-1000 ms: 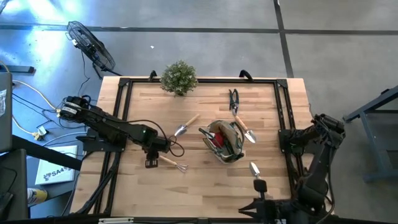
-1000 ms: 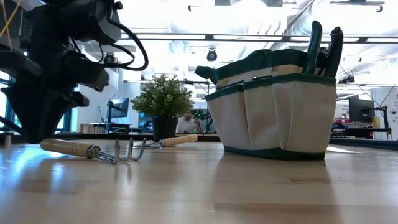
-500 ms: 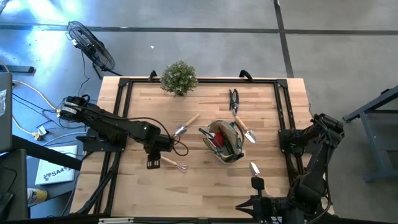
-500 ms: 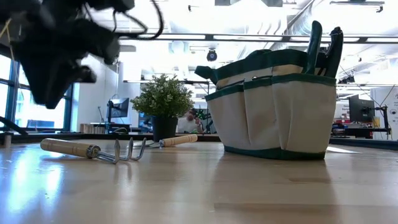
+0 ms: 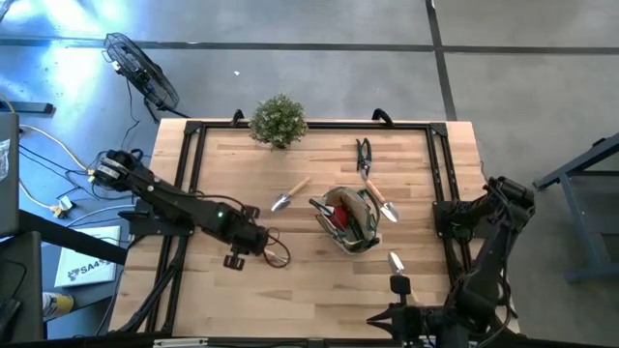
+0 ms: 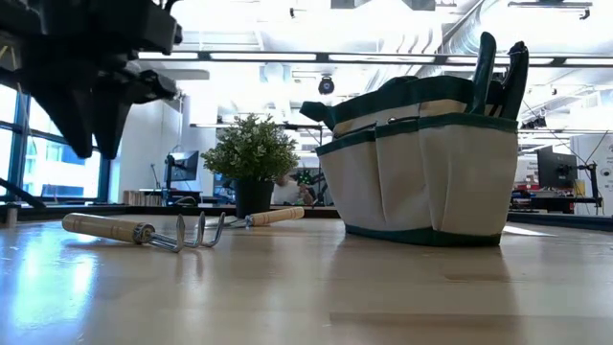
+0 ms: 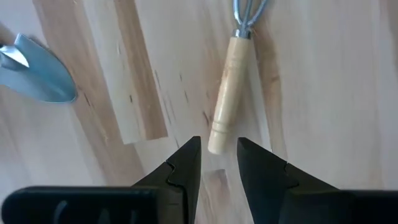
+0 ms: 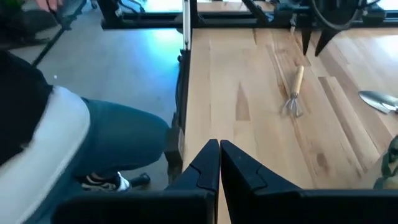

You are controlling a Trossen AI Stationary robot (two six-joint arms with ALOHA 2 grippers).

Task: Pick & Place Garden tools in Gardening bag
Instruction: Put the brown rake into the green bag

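While the left gripper [image 7: 217, 163] hovers above the butt end of the rake [image 7: 231, 93], at the left of the low view, the likeliest slip is a poor catch: its jaws stand partly apart with nothing between them, and the gap looks only a little wider than the round wooden handle. If the descent is off line, one tip could land on the handle and roll or skid the rake across the counter [image 5: 319, 290]. Gripping so close to the handle's end could also let the tined head swing and droop on the lift, then snag the bag's rim.

In the high view the left arm reaches in from the left edge toward the lower-left part of the counter, wrist bent down, gripper pointing at the wood near a loop of its own cable. A trowel [image 5: 288, 193] lies just right of it, toward the middle. The bag [image 5: 350, 220] stands right of centre, upright, with tool handles already poking from its mouth. Snips [image 5: 363, 153] lie above it, another trowel [image 5: 380, 201] rests against its right side, and a third [image 5: 395, 261] lies below right.

The right gripper [image 8: 219, 163] waits at the lower right edge of the counter, jaws clenched on nothing.
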